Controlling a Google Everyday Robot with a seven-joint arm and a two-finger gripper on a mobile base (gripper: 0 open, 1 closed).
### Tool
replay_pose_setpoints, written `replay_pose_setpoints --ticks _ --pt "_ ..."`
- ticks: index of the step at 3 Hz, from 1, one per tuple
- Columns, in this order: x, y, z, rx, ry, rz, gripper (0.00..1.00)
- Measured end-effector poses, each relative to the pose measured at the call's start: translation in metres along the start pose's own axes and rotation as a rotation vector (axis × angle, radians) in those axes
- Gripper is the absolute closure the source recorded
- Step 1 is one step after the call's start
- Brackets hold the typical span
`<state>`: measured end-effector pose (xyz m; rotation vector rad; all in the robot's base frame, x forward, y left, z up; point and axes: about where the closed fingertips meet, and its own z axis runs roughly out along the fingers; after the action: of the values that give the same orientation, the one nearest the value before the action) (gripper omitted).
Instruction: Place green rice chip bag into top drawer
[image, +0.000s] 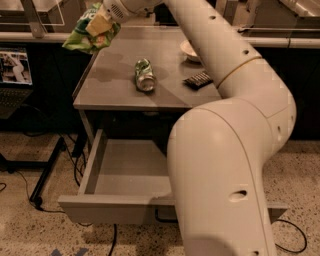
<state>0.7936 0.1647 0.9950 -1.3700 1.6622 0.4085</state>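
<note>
The green rice chip bag (86, 36) is crinkled and bright green, and hangs in the air above the table's far left corner. My gripper (102, 22) is at the top left of the camera view and is shut on the bag's upper part. The top drawer (107, 197) is pulled open below the tabletop, grey and shallow, with nothing visible inside. My big white arm (225, 150) hides the drawer's right half and part of its handle.
A green-patterned can (144, 75) lies on its side on the grey table (110, 85). A small black packet (198, 79) and a pale bowl (190, 50) sit further right. A laptop screen (14, 65) and a black stand leg (45, 175) are at the left.
</note>
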Motion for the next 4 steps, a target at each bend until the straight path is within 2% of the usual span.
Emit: replay_pose_setpoints --ticks 1,2,3,4 --pt "-0.016 0.014 -0.042 -0.031 -0.042 -0.041 1.0" --pt "-0.024 0.032 -0.094 -0.035 -0.099 -0.092 1.0" --pt "-0.012 0.067 -0.148 -0.029 -0.138 -0.14 1.0" --pt "0.015 0.105 -0.176 -0.031 -0.152 -0.13 1.0"
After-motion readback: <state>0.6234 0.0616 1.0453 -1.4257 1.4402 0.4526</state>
